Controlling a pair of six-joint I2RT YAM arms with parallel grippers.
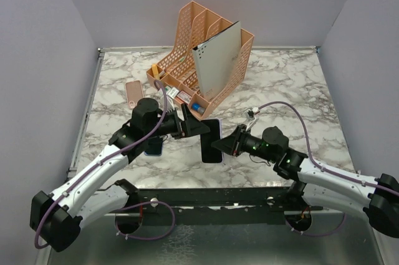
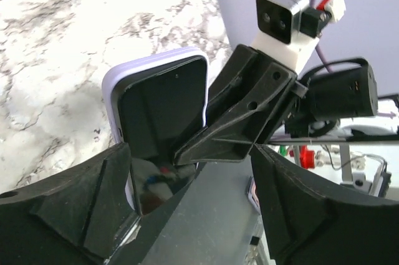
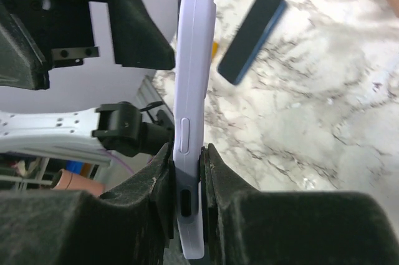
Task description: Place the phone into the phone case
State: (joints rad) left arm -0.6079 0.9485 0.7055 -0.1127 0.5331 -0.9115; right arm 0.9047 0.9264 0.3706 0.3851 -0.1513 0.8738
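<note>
Right tool (image 3: 187,165) is clamped shut on the phone (image 2: 162,115), its 2 fingers pinching the front and back faces along 1 long edge. This holds the handset up off the tabletop (image 1: 280,84), between the 2 arms. Gripping at 1 edge leaves most of the body exposed, which I judge is meant to let the other arm press or check it. Left tool (image 2: 190,159) is spread wide and holds nothing. Its fingers sit on either side of the phone, and I cannot tell whether the nearer one brushes it.

The phone has a glossy black screen, unlit, catching reflections. A lilac case (image 3: 190,78) wraps its back and edges, with a moulded button cover on the side. The case rim sits flush around the upper corners, so the phone looks seated there. The far end is in view, but full seating is unconfirmed.

A blue phone (image 3: 252,37) lies flat on the tabletop. What looks like a pink case (image 1: 133,93) lies near the orange file rack (image 1: 206,53).
</note>
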